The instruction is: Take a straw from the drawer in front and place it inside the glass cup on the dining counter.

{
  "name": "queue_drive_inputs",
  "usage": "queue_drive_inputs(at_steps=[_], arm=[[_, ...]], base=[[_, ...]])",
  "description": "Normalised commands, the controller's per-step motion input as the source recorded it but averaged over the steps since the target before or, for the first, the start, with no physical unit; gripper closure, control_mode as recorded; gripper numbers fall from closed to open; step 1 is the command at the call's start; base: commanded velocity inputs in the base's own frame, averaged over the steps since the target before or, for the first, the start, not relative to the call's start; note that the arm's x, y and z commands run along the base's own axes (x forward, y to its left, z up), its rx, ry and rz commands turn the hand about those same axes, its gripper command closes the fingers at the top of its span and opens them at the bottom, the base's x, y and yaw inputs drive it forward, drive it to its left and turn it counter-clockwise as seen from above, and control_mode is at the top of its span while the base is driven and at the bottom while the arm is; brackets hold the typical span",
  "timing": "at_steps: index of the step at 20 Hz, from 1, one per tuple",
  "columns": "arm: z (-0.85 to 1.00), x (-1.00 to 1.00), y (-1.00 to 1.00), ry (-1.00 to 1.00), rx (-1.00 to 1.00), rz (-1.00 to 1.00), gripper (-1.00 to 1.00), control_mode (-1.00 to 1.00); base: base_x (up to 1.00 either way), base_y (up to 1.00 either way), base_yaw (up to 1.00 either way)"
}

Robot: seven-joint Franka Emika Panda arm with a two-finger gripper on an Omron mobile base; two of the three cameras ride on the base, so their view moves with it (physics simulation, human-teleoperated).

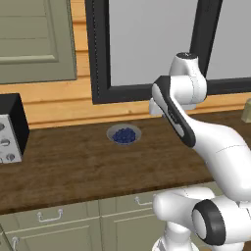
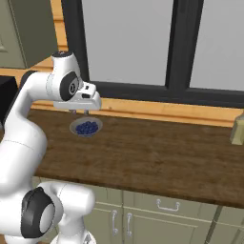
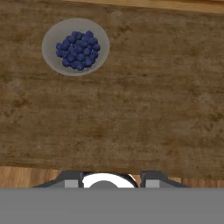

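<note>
My gripper (image 2: 79,112) hangs above a dark wood worktop (image 2: 157,152), pointing down, just in front of a bowl of blueberries. In the hand view its two fingertips (image 3: 72,179) stand apart at the bottom with nothing between them, so the gripper (image 3: 111,180) is open. Shut sage-green drawer fronts with curved silver handles (image 1: 49,214) (image 2: 167,206) run under the worktop; I cannot tell which of them is the task's drawer. The straw, the glass cup and the dining counter are out of view.
A grey bowl of blueberries (image 1: 124,135) (image 3: 75,46) sits on the worktop near the wall. A dark and silver appliance (image 1: 10,130) stands at the left end. A pale object (image 2: 238,128) shows at the right edge. A black-framed window (image 1: 147,44) is behind.
</note>
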Motion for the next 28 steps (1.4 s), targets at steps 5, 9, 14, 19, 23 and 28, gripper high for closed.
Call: queue_drive_inputs(at_steps=[5,9,14,19,23,28], arm=[[-0.03,-0.04,0.0,0.02,0.0,0.0,-1.0,1.0],[0.0,0.0,0.0,0.0,0.0,0.0,-1.0,1.0],[0.0,0.0,0.0,0.0,0.0,0.0,-1.0,1.0],[0.0,0.0,0.0,0.0,0.0,0.0,-1.0,1.0],[0.0,0.0,0.0,0.0,0.0,0.0,-1.0,1.0],[0.0,0.0,0.0,0.0,0.0,0.0,-1.0,1.0]], base=[[-0.24,0.0,0.0],[-1.0,-0.08,0.02],[-0.48,-0.54,0.23],[0.04,-0.81,0.54],[0.03,-0.67,0.66],[0.0,-0.73,0.66]])
